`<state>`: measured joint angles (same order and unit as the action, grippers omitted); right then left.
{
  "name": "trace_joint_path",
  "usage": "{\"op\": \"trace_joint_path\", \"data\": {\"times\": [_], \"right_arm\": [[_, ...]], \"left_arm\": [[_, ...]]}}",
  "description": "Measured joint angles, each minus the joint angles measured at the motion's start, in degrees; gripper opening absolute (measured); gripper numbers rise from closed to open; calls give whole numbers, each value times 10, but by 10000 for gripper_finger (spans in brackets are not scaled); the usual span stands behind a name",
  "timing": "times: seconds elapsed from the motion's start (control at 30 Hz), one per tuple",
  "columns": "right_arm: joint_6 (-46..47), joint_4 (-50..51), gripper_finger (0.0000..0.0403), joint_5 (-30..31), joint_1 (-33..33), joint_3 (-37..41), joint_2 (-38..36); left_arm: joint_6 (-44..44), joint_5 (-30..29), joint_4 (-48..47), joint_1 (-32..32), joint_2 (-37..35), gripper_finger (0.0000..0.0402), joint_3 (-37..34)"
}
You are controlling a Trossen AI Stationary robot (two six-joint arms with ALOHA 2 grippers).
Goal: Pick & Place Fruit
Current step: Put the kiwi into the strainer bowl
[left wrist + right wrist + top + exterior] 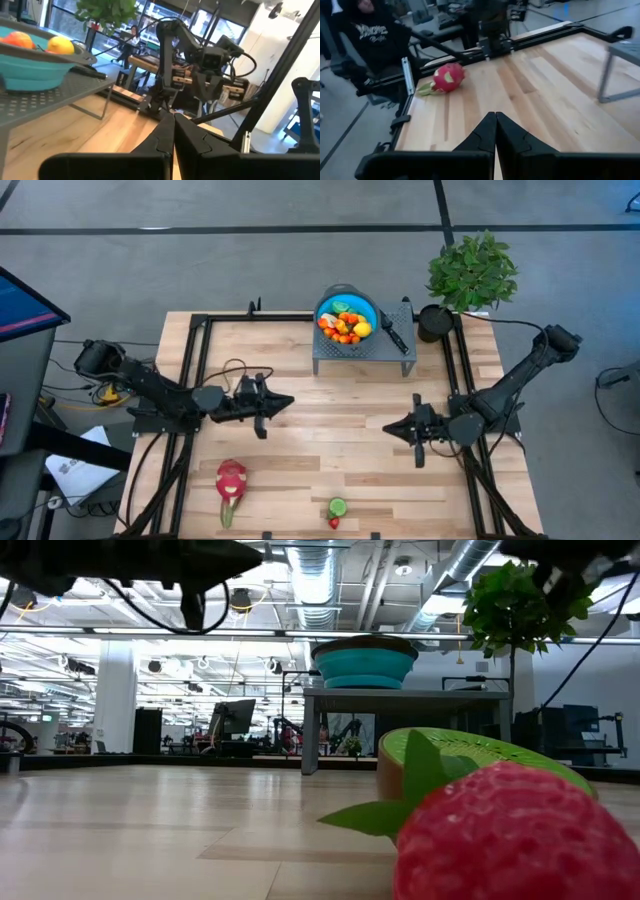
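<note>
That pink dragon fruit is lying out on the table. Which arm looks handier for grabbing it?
Probably the left. In the high view the dragon fruit lies on the left arm's side, nearer the left gripper than the right gripper, which hangs across the table. Both grippers are shut and empty.

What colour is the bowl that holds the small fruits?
The bowl is blue-teal, clearest in the high view.

A pink-red dragon fruit (230,478) with green tips, a teal bowl (328,306) of orange, yellow fruits, and pale wood planks (330,430) are seen.
</note>
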<state>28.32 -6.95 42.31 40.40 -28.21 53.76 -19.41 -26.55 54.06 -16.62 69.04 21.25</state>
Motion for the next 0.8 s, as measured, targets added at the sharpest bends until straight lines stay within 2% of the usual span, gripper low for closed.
{"op": "trace_joint_path", "data": {"times": [0.23,0.43,0.6,0.8], "right_arm": [[-14,34,0,-51,-16,-116,114],[60,168,0,-70,-11,-258,224],[107,277,0,-83,-2,-382,327],[197,371,0,-168,-4,-494,432]], "left_arm": [[1,0,1,-5,-83,1,-49],[1,0,-1,-13,-141,1,-83],[10,12,0,-13,-162,1,-90],[13,17,0,-13,-162,1,-90]]}}
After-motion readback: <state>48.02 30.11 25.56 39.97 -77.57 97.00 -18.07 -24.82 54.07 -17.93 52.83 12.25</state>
